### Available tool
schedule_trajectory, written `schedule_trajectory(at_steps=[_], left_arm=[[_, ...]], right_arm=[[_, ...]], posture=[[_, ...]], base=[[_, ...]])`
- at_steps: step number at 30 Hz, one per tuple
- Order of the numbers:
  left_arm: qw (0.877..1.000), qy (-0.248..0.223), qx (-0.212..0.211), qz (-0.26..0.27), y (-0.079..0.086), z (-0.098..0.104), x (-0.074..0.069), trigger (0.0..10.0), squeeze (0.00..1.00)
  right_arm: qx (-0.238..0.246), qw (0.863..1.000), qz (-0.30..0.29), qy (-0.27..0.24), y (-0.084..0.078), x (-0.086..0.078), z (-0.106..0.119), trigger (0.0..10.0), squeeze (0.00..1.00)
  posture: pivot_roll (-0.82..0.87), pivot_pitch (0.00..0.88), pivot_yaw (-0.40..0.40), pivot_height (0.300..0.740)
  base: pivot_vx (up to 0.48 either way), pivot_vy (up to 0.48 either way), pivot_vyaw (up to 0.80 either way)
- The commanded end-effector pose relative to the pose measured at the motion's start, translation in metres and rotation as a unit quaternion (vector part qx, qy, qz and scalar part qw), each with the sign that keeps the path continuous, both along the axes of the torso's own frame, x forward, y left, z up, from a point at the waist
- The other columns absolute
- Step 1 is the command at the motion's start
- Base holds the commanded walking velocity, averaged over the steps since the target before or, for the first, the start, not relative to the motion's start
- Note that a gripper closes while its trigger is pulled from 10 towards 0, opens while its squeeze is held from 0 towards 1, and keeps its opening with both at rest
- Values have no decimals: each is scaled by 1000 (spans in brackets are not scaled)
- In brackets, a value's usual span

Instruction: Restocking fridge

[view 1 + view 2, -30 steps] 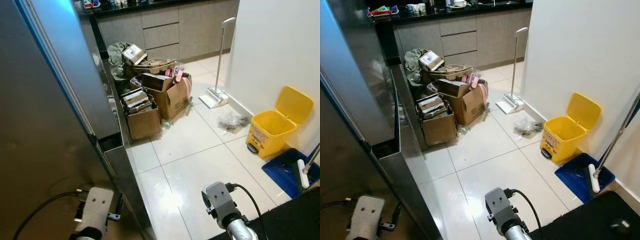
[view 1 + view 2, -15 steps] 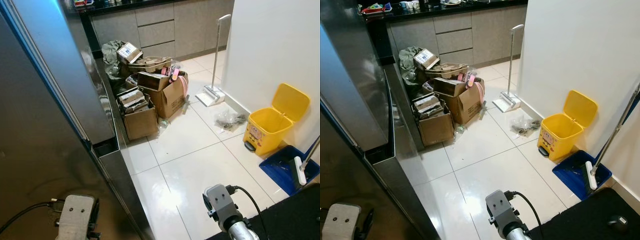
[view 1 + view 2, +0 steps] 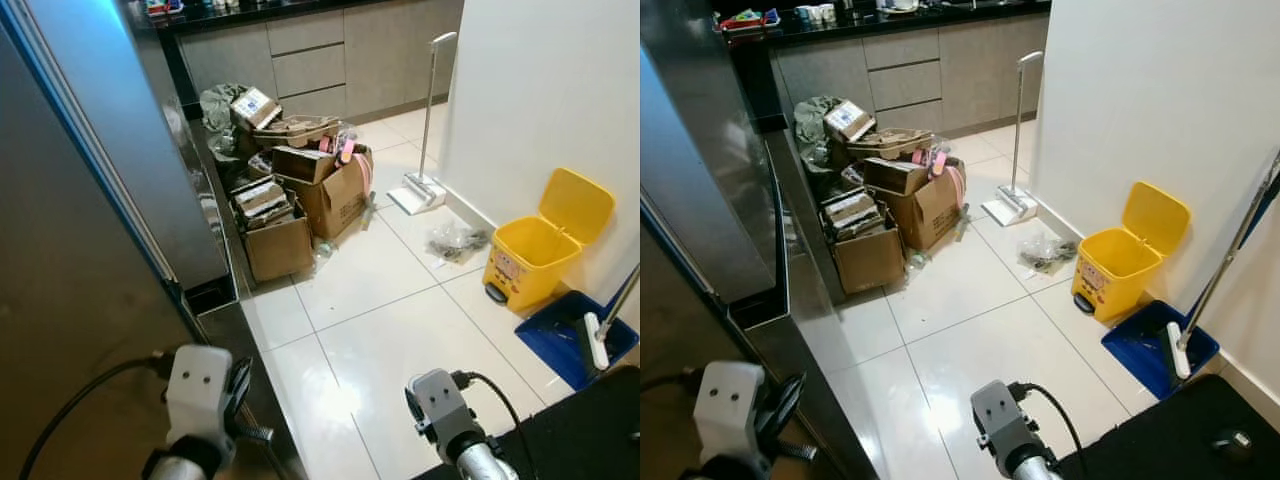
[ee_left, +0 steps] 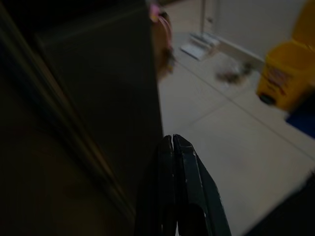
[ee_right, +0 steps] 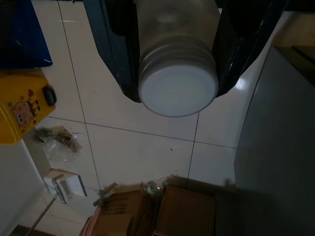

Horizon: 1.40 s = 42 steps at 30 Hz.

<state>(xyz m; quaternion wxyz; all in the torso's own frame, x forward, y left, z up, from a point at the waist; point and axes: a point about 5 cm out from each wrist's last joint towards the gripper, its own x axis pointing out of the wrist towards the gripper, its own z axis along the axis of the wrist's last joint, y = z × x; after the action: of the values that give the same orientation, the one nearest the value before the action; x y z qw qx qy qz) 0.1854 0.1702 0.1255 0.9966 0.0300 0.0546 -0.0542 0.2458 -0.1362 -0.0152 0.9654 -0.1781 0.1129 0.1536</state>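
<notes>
Gripped a white-capped jar (image 5: 177,73) in right end effector (image 5: 178,59), body cut off; left end effector (image 4: 173,142) pressed closed beside fridge door (image 4: 98,113), blurred.

Left arm sits low at about 7 o'clock in the head views, its left gripper (image 4: 173,140) with jaws pressed together. Right arm sits at about 5 o'clock; the right gripper (image 5: 177,73) has its jaws clamped on either side of a white-capped bottle (image 5: 177,83).
</notes>
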Motion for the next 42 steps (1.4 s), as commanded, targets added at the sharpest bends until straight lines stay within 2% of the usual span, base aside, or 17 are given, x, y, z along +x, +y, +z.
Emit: schedule_trajectory(at_steps=[1,7,9,14,33,42], left_arm=[[1000,7,8,24,5,-1,-1,10000,0],[999,5,25,44,13,3,1,10000,0],[997,-3,40,64,22,7,3,10000,0],[996,-14,56,71,30,13,4,10000,0],[991,-13,87,104,40,13,5,9961,0],[990,-7,102,94,48,15,3,9961,0]], right_arm=[[4,1000,9,-15,4,3,5,10000,0],[2,1000,7,-14,1,2,4,10000,0],[1,1000,7,-12,1,0,3,10000,0],[2,1000,6,-11,1,-1,2,10000,0],[0,1000,6,-10,0,-2,2,10000,0],[0,1000,8,-8,1,-3,1,10000,0]], posture=[[-69,42,26,740],[-67,43,26,740],[-63,46,27,740],[-61,46,27,740],[-58,54,25,740],[-58,54,27,740]], base=[[0,0,0],[0,0,0],[0,0,0],[0,0,0],[0,0,0],[0,0,0]])
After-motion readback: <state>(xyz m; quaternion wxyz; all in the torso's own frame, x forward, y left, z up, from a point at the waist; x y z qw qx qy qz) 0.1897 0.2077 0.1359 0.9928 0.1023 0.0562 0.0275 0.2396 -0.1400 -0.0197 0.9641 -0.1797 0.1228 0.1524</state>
